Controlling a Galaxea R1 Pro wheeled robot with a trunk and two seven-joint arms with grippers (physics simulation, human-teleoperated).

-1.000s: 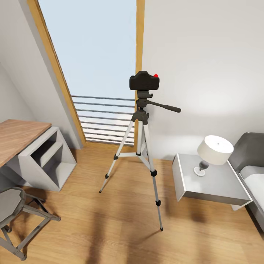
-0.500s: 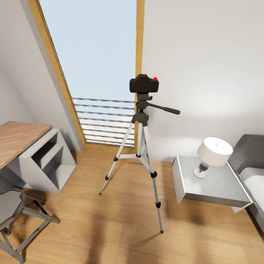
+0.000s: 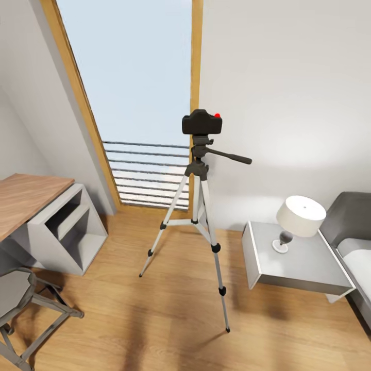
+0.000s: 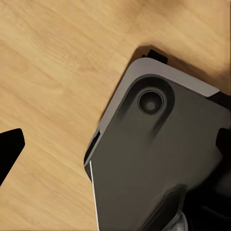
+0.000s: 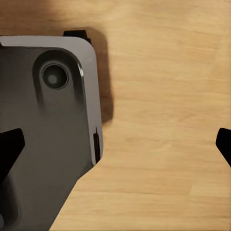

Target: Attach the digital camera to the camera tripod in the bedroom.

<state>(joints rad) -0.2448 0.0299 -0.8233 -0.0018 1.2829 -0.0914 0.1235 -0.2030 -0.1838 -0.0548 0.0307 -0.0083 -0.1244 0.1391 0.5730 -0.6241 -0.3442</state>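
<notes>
While a grey stool (image 3: 20, 304) and a wood-topped desk (image 3: 26, 198) sit at left, the digital camera (image 3: 202, 123) rests atop the camera tripod (image 3: 198, 216) before the window (image 3: 136, 103); a lamp (image 3: 299, 216) stands on the nightstand (image 3: 304, 268). Both grippers' fingertips are spread apart above the plank floor (image 5: 163, 120).

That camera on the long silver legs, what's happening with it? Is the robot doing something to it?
The digital camera is sitting on top of the camera tripod by the window, and nothing is touching it. The robot's arms hang low: the wrist views look down past the robot's grey base at the wood floor. The right gripper is spread open and empty.
</notes>
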